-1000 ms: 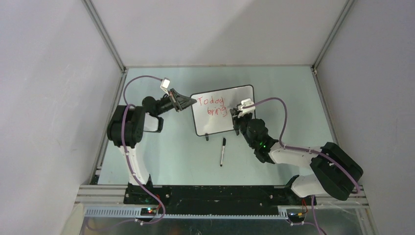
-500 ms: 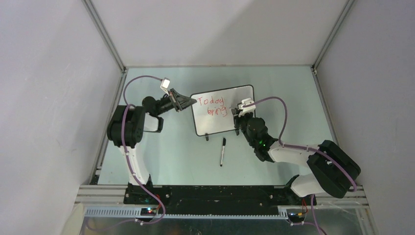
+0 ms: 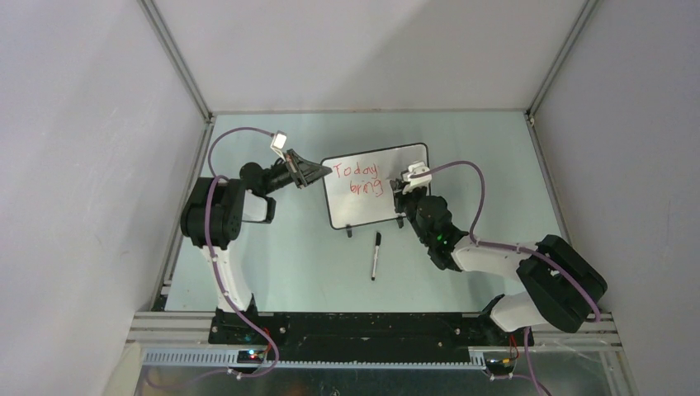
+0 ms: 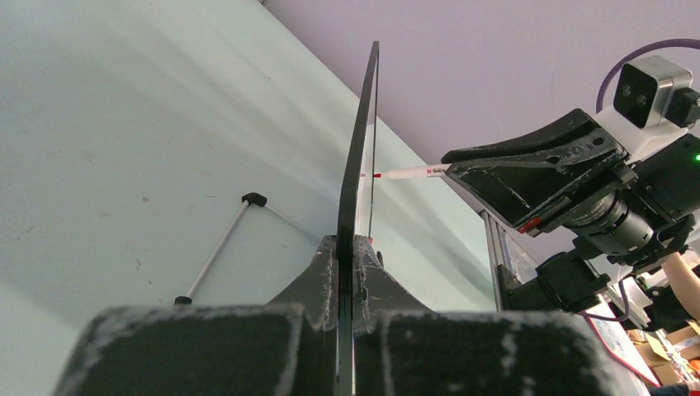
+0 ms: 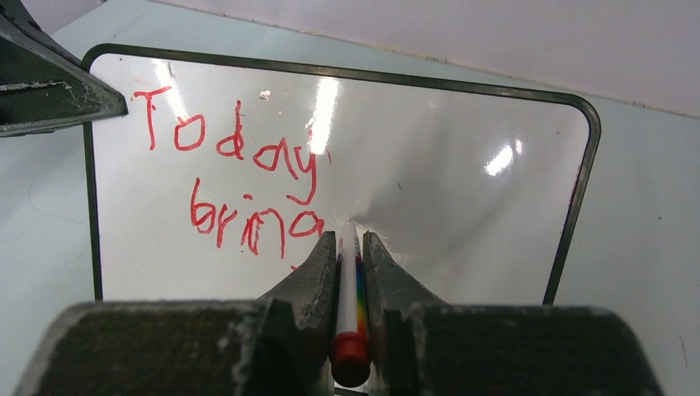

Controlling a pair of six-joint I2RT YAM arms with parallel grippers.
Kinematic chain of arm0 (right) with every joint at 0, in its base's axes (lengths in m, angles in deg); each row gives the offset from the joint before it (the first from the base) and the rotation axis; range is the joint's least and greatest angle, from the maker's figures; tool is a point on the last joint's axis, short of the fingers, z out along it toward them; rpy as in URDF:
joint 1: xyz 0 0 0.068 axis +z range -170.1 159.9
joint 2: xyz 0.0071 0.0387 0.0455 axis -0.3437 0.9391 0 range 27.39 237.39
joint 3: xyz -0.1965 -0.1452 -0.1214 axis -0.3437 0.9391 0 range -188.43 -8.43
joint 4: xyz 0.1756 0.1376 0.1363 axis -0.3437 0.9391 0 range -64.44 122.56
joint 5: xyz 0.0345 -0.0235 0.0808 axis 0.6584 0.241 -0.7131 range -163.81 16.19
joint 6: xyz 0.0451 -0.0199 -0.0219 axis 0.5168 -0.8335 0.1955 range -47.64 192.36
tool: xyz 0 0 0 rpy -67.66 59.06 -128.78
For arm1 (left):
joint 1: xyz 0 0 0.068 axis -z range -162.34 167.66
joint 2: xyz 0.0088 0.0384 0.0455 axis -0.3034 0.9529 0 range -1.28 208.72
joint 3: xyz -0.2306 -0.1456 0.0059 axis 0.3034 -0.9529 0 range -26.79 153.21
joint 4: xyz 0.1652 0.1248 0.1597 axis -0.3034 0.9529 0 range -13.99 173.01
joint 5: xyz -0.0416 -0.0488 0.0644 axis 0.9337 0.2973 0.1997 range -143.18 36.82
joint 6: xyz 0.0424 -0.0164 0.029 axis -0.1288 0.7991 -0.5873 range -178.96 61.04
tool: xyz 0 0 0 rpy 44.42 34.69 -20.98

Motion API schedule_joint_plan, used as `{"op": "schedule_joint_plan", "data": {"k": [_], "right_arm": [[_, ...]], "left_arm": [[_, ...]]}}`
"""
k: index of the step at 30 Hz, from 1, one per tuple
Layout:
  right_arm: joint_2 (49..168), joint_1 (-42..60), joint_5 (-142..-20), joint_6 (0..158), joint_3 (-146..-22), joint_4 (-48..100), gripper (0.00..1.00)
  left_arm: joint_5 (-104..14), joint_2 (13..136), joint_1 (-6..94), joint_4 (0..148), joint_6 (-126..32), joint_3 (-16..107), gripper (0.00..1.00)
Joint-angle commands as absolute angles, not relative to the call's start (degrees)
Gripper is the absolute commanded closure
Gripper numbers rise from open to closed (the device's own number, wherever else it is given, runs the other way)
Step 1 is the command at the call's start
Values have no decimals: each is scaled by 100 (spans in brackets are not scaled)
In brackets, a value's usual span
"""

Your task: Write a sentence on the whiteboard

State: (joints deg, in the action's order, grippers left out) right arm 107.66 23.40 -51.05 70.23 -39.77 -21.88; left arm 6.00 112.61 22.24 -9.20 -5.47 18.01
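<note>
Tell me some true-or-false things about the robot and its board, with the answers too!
1. The right gripper holds a marker. True.
2. The writing on the whiteboard is blue. False: it is red.
3. The left gripper is clamped on the whiteboard's edge. True.
4. The top line reads "Hello". False: it reads "Today".
5. A black pen lies behind the whiteboard. False: it lies in front, on the arms' side.
</note>
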Motion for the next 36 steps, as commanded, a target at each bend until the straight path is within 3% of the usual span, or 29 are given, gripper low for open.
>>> {"op": "schedule_joint_plan", "data": {"k": [1, 36], "right_arm": [[10832, 2299, -5110, 7007, -4216, -2453, 100], [10866, 2293, -5385, 7144, -4377, -1907, 100]], "left_arm": [[728, 11166, 2211, -1201, -798, 1814, 100], [721, 11166, 2212, -1203, -798, 1817, 100]]}}
